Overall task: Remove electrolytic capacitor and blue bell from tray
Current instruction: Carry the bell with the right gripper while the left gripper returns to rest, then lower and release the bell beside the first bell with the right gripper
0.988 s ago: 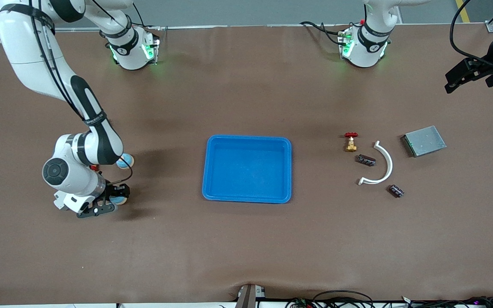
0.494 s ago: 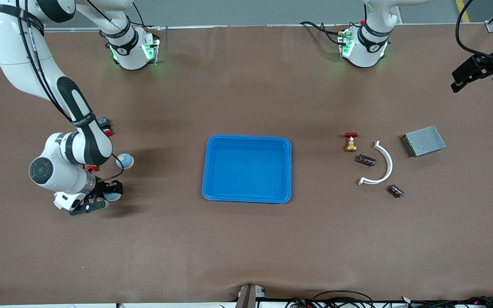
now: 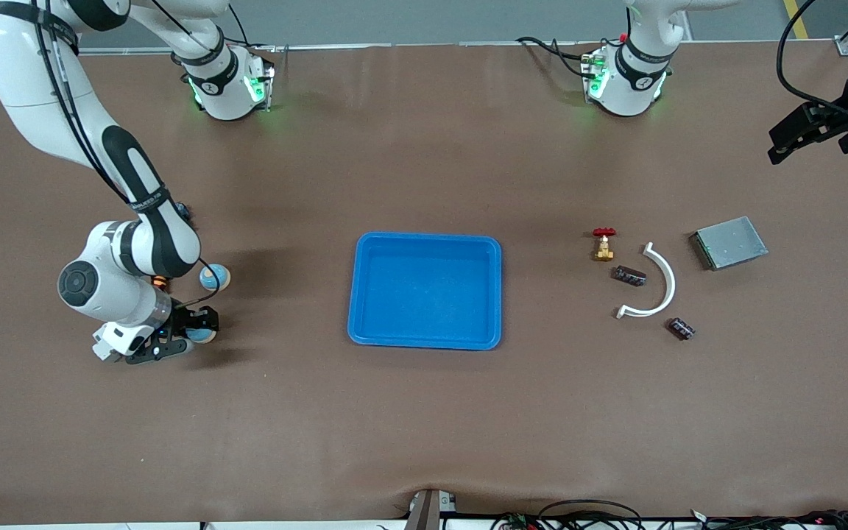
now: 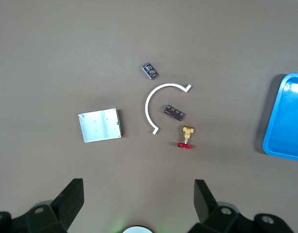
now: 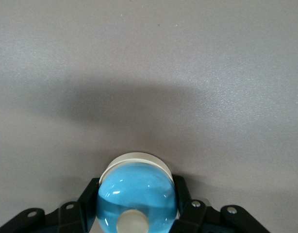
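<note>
Right claw (image 3: 187, 335): fingers clamped on blue bell (image 5: 137, 199), low over surface (image 3: 424, 427), 9 o'clock of blue tray (image 3: 425, 290). Left claw (image 4: 137, 204): spread wide, holding nothing, high above capacitors (image 3: 629, 275), 3 o'clock of tray.

Brown surface (image 3: 424, 412); bright blue tray (image 3: 360, 294); pale blue, white-rimmed bell (image 5: 137, 196) in the black right gripper (image 5: 134, 213); red-handled brass valve (image 3: 603, 244); white arc (image 3: 665, 283); silver-grey plate (image 3: 730, 242).
</note>
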